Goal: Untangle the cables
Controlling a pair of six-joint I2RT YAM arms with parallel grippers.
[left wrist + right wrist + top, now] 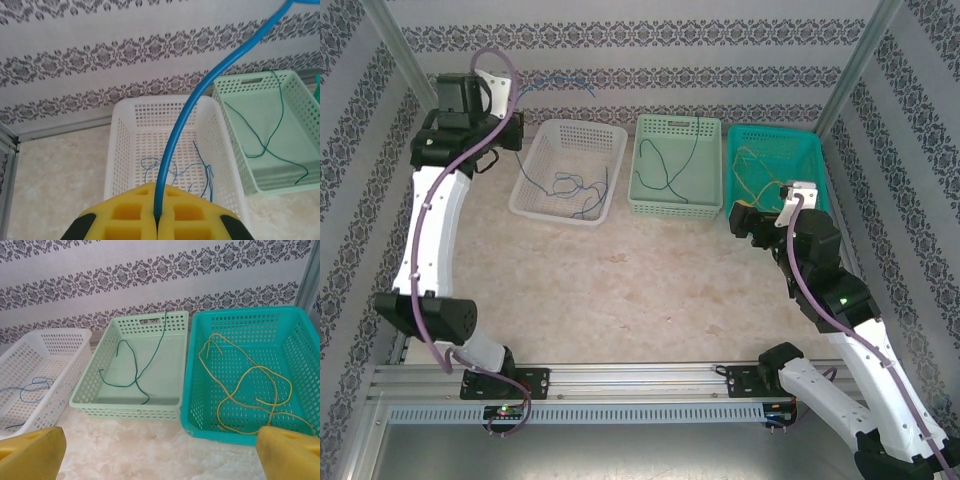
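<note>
My left gripper is shut on a blue cable that arcs up and to the right out of its yellow pads. It hangs above the left end of the white basket, where more blue cable lies in loops. A green cable lies in the light green basket. A yellow cable lies coiled in the teal basket. My right gripper stands wide open over the table in front of those two baskets, with nothing between its fingers.
The three baskets stand side by side along the patterned back wall. Metal frame posts rise at the left and right back corners. Bare marbled tabletop stretches between the baskets and the arm bases.
</note>
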